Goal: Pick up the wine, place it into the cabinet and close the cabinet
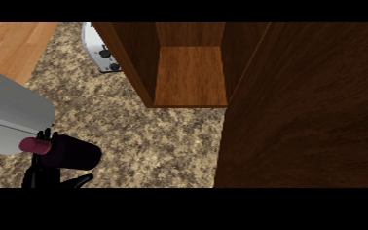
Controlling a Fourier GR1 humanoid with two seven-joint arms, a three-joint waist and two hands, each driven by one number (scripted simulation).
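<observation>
Speckled bench (158, 136) with an open wooden cabinet (191, 78) at the back.
The left hand (43, 175) is open at the dark wine (72, 152) (maroon cap pointing left), low at the left, well apart from the cabinet.

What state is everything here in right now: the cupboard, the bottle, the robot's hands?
cabinet: open, wine not yet inside.
cabinet door: swung wide open.
wine: outside the cabinet, standing upright on the bench, cap toward the view's left.
left hand: open at the wine.
right hand: not in view.
</observation>
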